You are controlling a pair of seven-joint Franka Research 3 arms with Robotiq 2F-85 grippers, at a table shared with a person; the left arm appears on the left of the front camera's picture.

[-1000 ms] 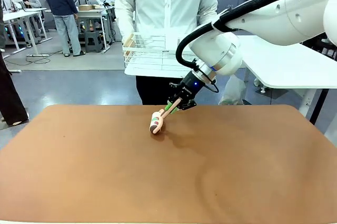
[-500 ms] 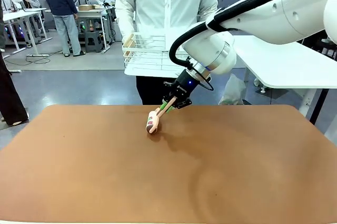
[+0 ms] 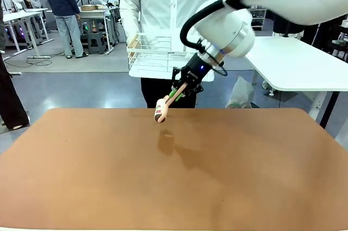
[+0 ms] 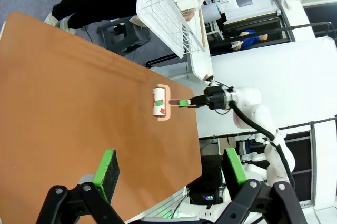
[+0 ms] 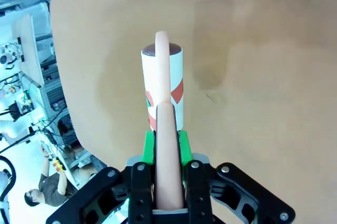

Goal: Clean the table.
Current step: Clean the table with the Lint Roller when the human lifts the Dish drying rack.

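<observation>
A bare reddish-brown table fills the lower frame of the front view from left edge to right. At upper centre a person in a white jacket stands at the far side holding a white wire rack. Just below the rack, the right gripper reaches in from the upper right. Its jaws are clamped tight on the pink handle of a lint roller, which hangs clear of the tabletop near the far edge, with its shadow on the wood beneath.

In the left wrist view, the left gripper sits at the bottom of the frame with its jaws spread wide and nothing between them, well apart from the roller.

The right wrist view looks straight down the handle, green pads pinching it on both sides.

The risks from here look modest but real. The handle is slim and held near its end, so a hard press could twist it in the grip and leave the roll skidding instead of turning. A tilted touchdown would clean only with one edge. The roller also hangs close to the rack and the person, so a wide swing could clip either.
</observation>
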